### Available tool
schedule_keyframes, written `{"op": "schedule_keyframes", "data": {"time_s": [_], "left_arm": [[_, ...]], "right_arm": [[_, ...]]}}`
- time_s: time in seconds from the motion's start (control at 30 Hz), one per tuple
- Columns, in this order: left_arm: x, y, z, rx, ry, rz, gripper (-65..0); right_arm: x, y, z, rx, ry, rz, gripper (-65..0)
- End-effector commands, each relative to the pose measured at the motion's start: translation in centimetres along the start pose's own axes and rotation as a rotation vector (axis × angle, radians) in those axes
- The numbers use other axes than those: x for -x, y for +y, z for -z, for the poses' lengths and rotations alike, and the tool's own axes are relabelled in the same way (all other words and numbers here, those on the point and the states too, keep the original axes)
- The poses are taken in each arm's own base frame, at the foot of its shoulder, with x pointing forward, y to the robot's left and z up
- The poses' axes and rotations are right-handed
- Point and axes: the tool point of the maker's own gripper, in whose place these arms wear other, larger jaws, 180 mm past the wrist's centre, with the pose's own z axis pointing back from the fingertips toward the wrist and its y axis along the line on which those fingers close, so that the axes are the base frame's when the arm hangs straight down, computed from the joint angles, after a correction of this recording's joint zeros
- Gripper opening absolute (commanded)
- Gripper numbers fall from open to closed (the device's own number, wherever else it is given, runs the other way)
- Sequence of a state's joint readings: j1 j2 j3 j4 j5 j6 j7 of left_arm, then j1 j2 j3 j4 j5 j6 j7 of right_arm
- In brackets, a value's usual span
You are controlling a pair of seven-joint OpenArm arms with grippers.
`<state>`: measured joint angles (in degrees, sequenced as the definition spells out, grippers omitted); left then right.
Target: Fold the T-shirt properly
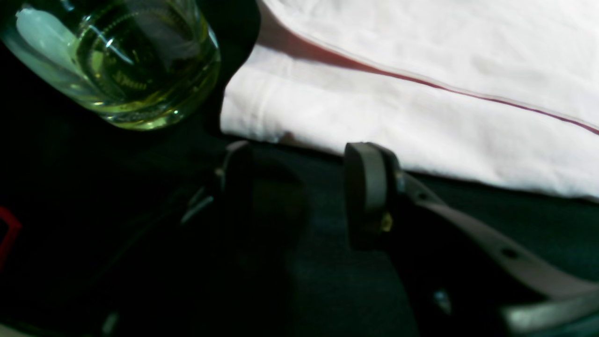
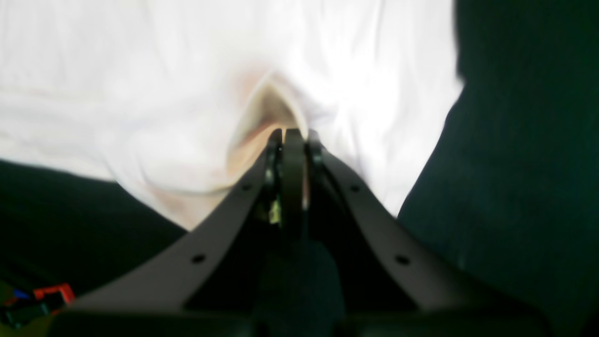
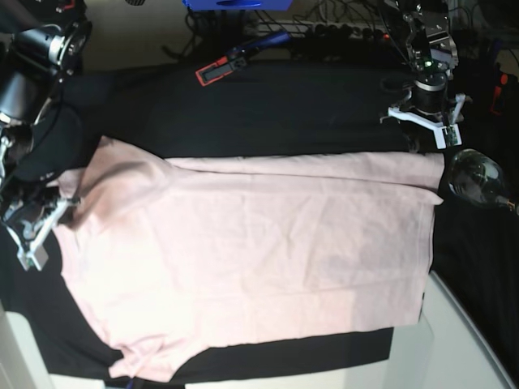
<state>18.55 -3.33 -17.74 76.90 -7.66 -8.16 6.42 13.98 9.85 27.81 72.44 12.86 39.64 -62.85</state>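
The pale pink T-shirt (image 3: pixel 251 259) lies spread flat, plain side up, on the black table cloth (image 3: pixel 268 113). At the left of the base view my right gripper (image 3: pixel 65 207) sits at the shirt's edge. The right wrist view shows this gripper (image 2: pixel 292 140) shut on a puckered fold of the T-shirt (image 2: pixel 140 93). My left gripper (image 3: pixel 423 126) rests at the far right, just behind the shirt's corner. In the left wrist view it (image 1: pixel 302 187) stands open over the black cloth with nothing between its fingers, close to the T-shirt's hemmed edge (image 1: pixel 421 135).
A clear glass vessel (image 3: pixel 478 178) (image 1: pixel 117 61) stands right beside the shirt's right corner and the left gripper. A red-and-black tool (image 3: pixel 219 71) and cables lie along the back. The table's pale front corner (image 3: pixel 458 348) shows at lower right.
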Motion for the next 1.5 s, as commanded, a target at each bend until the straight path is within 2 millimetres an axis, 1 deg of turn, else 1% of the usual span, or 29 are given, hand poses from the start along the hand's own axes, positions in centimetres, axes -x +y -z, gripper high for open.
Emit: {"op": "schedule_keyframes", "data": {"time_s": [0.0, 0.1, 0.23, 0.37, 0.5, 0.7, 0.77, 0.87, 1.07, 1.13, 1.27, 1.33, 1.47], "left_arm": [[-1.3, 0.3, 0.0, -0.005, -0.047, 0.003, -34.9], [-1.3, 0.3, 0.0, -0.005, -0.046, 0.002, -34.9], [-1.3, 0.3, 0.0, -0.005, -0.046, 0.002, -34.9], [-1.2, 0.3, 0.0, -0.005, -0.044, 0.001, -34.9], [-1.2, 0.2, 0.0, -0.004, -0.044, -0.001, -34.9], [-1.1, 0.1, -0.1, -0.004, -0.043, -0.002, -34.9], [-1.1, 0.1, -0.1, -0.004, -0.043, -0.002, -34.9], [-1.1, 0.1, -0.1, -0.004, -0.043, -0.002, -34.9], [-0.9, 0.4, -0.2, -0.005, -0.037, 0.004, -34.9], [-0.8, 0.4, -0.3, -0.006, -0.035, 0.005, -34.9], [-0.7, 0.5, -0.3, -0.006, -0.032, 0.008, -34.9], [-0.6, 0.5, -0.3, -0.006, -0.031, 0.007, -34.9], [-0.6, 0.5, -0.3, -0.006, -0.031, 0.007, -34.9]], "right_arm": [[-2.7, -0.3, -0.8, 0.007, -0.059, -0.031, -64.9], [-4.3, 0.4, -0.8, -0.002, -0.078, -0.061, -64.9], [-5.8, 1.2, -0.4, -0.024, -0.085, -0.084, -64.9], [-6.1, 1.7, 0.9, -0.074, -0.055, -0.043, -64.9], [-6.8, 2.1, 1.6, -0.104, -0.046, -0.023, -64.9], [-7.4, 5.0, 2.6, -0.163, -0.054, -0.023, -64.9], [-8.5, 5.7, 2.5, -0.173, -0.071, -0.031, -64.9], [-9.5, 6.4, 2.8, -0.199, -0.075, -0.024, -64.9], [-11.5, 7.1, 3.8, -0.254, -0.115, 0.013, -64.9], [-11.9, 6.7, 3.9, -0.257, -0.129, 0.027, -64.9], [-13.1, 6.5, 4.5, -0.259, -0.175, 0.093, -64.9], [-13.4, 5.8, 4.5, -0.256, -0.188, 0.112, -64.9], [-14.6, 5.7, 4.4, -0.264, -0.228, 0.128, -64.9]]}}
